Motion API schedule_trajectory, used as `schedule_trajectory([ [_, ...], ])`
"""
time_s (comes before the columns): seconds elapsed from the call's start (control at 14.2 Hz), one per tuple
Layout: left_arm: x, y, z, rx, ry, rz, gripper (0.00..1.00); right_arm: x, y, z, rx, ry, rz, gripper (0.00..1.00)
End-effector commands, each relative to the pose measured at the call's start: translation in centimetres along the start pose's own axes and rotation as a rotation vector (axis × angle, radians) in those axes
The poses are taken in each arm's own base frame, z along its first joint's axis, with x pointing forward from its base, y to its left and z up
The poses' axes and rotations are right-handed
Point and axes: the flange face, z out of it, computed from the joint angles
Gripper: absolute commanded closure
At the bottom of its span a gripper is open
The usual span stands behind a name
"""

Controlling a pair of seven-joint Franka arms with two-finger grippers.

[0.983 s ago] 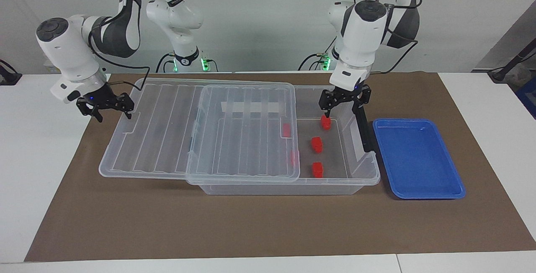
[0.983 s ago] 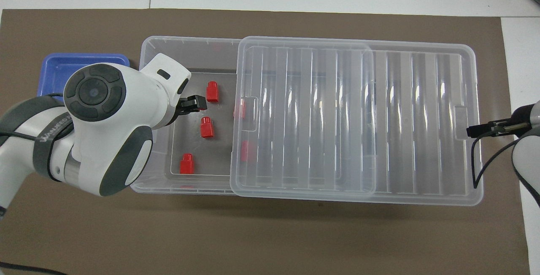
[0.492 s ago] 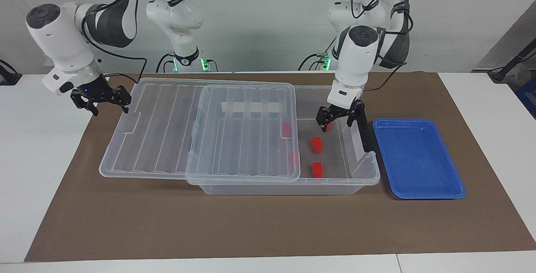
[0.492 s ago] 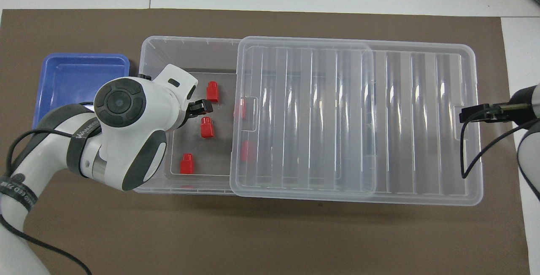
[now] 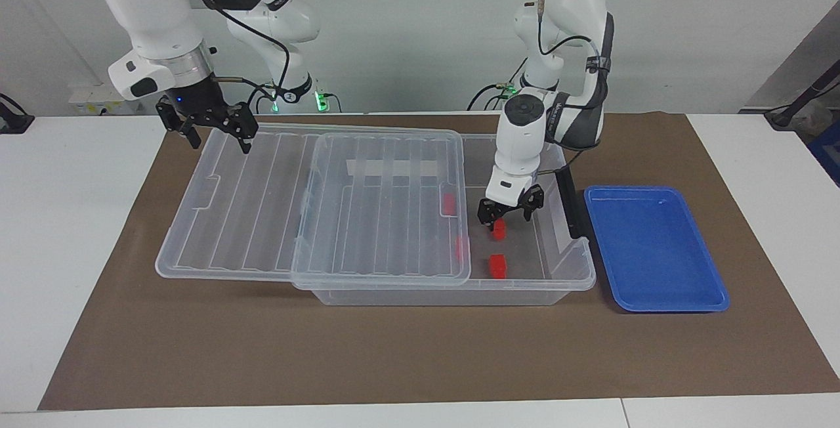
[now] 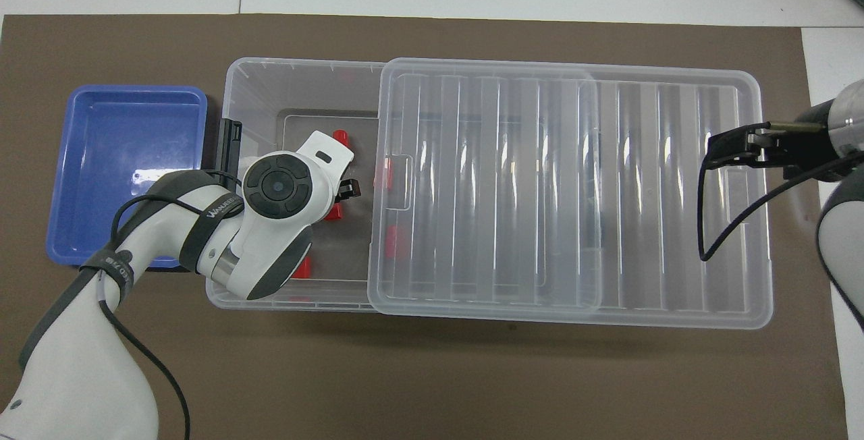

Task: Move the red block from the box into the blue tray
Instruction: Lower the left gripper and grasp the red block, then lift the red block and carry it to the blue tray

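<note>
1. Left hand [image 5: 504, 216] spread wide, lowered into the box [image 5: 564, 280], straddling the middle red block [image 5: 499, 229] directly beneath.
2. Right hand [image 5: 216, 132] spread, waiting over the box's slid-back lid [image 5: 262, 205].
3. Blue tray [image 5: 656, 247] just beside the box, holding nothing.

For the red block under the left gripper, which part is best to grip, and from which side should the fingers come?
Probably the red block's two flat long sides, coming straight down from above. It lies loose on the floor of the box, apart from the other blocks, where the slid-aside lid leaves the only way in. The left gripper hangs open just over it.
</note>
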Motion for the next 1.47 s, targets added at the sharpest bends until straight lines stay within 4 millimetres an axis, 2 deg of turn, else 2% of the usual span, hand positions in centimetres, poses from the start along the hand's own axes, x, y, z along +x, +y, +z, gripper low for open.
schedule_trajectory([
  [0.0,-1.0,-0.1,0.9,-0.009,0.033,0.013,0.0,1.2,0.1,-0.8,-0.017,-0.02,0.024,0.0],
  [0.21,-1.8,-0.2,1.8,-0.028,0.039,0.019,0.01,-0.8,1.4,-0.7,-0.023,-0.06,0.033,0.0],
  [0.28,-2.0,-0.3,2.0,-0.025,0.036,0.02,0.11,-1.2,1.8,-0.3,-0.025,-0.065,0.046,0.0],
  [0.35,-2.0,-0.3,2.1,-0.025,0.034,0.02,0.26,-1.2,1.8,-0.1,-0.023,-0.067,0.048,0.0],
  [0.49,-1.9,-0.7,2.2,-0.017,0.028,0.009,0.8,-1.8,2.3,0.3,-0.017,-0.075,0.055,0.0],
  [0.56,-1.8,-0.8,2.3,-0.014,0.026,0.006,1.0,-2.3,2.6,0.7,-0.011,-0.058,0.061,0.0],
  [0.7,-1.6,-1.0,2.1,-0.013,0.026,0.004,1.0,-2.8,2.6,0.9,-0.01,-0.042,0.053,0.0],
  [0.84,-1.0,-1.0,1.5,-0.003,0.019,-0.01,1.0,-2.3,2.7,0.5,-0.006,-0.027,0.05,0.0],
  [1.12,2.3,-0.7,-4.5,0.004,-0.02,-0.083,1.0,-1.9,2.6,0.4,-0.003,-0.009,0.05,0.0],
  [1.26,3.6,-0.6,-7.8,-0.006,-0.042,-0.113,1.0,-1.9,2.7,0.4,-0.001,-0.008,0.052,0.0],
  [1.4,4.7,-0.9,-10.4,-0.008,-0.08,-0.091,1.0,-1.8,3.0,0.2,-0.001,-0.003,0.055,0.0],
])
